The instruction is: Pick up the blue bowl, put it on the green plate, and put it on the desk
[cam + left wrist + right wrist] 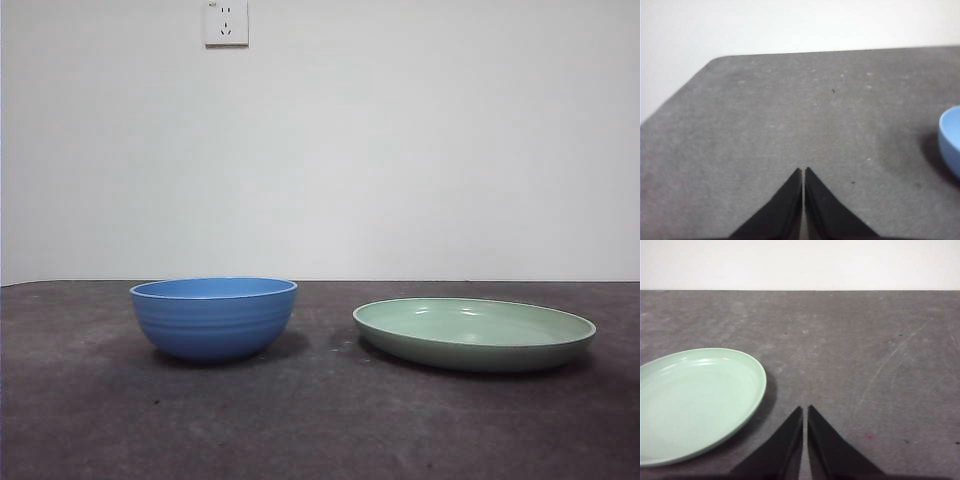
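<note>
Here the blue bowl point(214, 318) stands upright on the bench point(320, 420), its ridged outside facing the front camera. Taking the bowl as the landmark: the green plate point(474, 333) lies flat on the bench off to one side of it, apart from it with a strip of bare dark surface between the two. The plate is wider and much lower than the bowl. Both look empty, as far as their insides show. Behind the bowl runs a pale wall, with a white wall socket point(226, 22) high above it.

The left gripper point(803, 170) hovers over bare bench, away from the bowl; only the bowl's rim shows at the edge of the left wrist view. Its jaws are pressed nearly together, a thin slit between the tips, gripping nothing.

The right gripper point(805, 408) hangs over the bench near the plate's rim, not touching it. Its jaws likewise meet almost tip to tip and carry nothing.
</note>
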Controlling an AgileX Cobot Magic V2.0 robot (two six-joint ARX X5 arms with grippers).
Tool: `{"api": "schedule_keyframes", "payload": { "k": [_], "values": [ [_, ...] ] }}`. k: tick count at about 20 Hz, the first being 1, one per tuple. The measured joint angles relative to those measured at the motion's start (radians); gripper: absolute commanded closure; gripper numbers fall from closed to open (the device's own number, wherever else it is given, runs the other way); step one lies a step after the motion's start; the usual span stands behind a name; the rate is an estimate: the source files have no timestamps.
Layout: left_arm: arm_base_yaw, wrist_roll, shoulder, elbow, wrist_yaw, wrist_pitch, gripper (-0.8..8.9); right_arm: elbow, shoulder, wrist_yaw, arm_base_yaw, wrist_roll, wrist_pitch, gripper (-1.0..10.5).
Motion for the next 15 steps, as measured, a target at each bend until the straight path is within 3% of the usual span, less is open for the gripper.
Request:
{"api": "schedule_keyframes", "payload": {
  "k": [7,15],
  "values": [
    [0.0,-0.227,0.0,0.0,0.0,0.0,8.05,0.0,0.0,-0.051,0.0,0.144,0.0,9.4],
    [0.0,-0.398,0.0,0.0,0.0,0.0,8.05,0.0,0.0,-0.056,0.0,0.198,0.002,9.4]
  ]
}}
